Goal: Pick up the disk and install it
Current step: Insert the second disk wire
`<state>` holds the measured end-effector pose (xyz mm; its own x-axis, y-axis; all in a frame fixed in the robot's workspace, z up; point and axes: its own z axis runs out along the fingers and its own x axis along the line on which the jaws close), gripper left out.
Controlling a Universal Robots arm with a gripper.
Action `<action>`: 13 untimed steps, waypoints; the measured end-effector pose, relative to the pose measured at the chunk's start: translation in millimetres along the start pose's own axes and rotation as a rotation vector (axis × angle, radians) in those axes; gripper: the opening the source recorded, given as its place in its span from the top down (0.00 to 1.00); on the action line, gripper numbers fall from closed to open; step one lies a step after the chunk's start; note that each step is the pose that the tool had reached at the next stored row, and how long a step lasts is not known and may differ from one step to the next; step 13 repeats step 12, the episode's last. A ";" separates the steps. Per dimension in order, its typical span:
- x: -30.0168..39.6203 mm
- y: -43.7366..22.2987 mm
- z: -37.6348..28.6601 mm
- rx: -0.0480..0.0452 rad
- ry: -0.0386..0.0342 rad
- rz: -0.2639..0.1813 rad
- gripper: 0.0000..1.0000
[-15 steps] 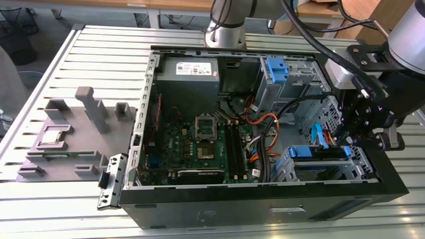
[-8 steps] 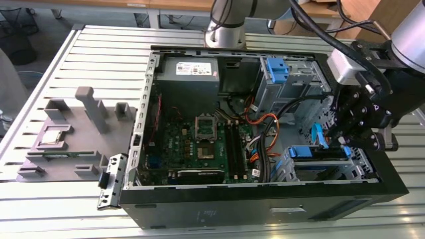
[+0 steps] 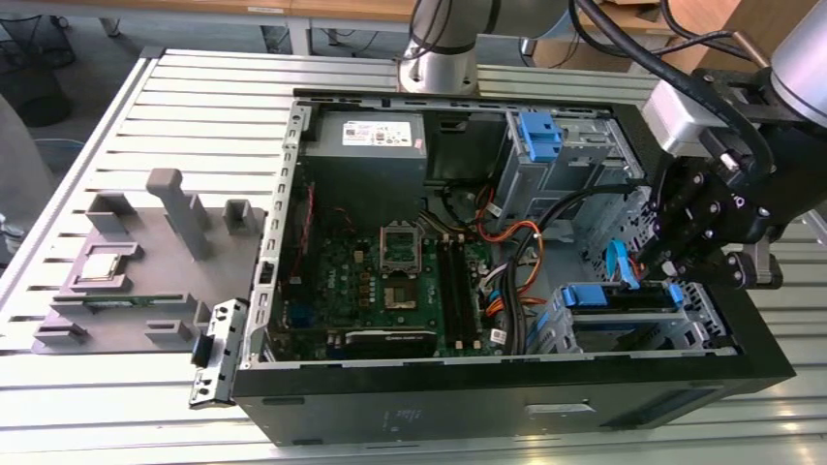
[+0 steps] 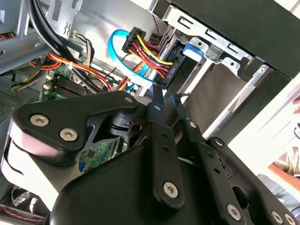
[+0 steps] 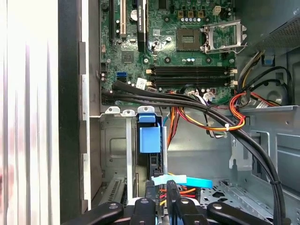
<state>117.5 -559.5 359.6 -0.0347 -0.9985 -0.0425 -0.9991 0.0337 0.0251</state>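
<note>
Exterior view shows the gripper (image 3: 704, 260) hanging over the drive cage (image 3: 633, 315) at the computer case's (image 3: 517, 407) near right corner. The disk (image 5: 150, 136) sits on edge inside this cage, long axis running into the bay. First wrist view shows the fingers (image 5: 172, 197) close together, holding nothing.

no readable text, white power-supply label (image 3: 371, 134) illegible

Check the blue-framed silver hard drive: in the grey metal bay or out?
In. The disk stands slotted inside the grey metal bay, beside the gripper; fully latched, cannot tell.
</note>
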 end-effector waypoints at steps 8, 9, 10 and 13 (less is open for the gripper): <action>0.0 0.0 0.0 0.0000 -0.0001 0.000 0.76; 0.0 0.0 0.0 0.0000 -0.0003 0.000 0.76; 0.0 0.0 0.0 0.0000 -0.0005 0.000 0.76; 0.0 0.0 0.0 0.0000 -0.0006 0.000 0.76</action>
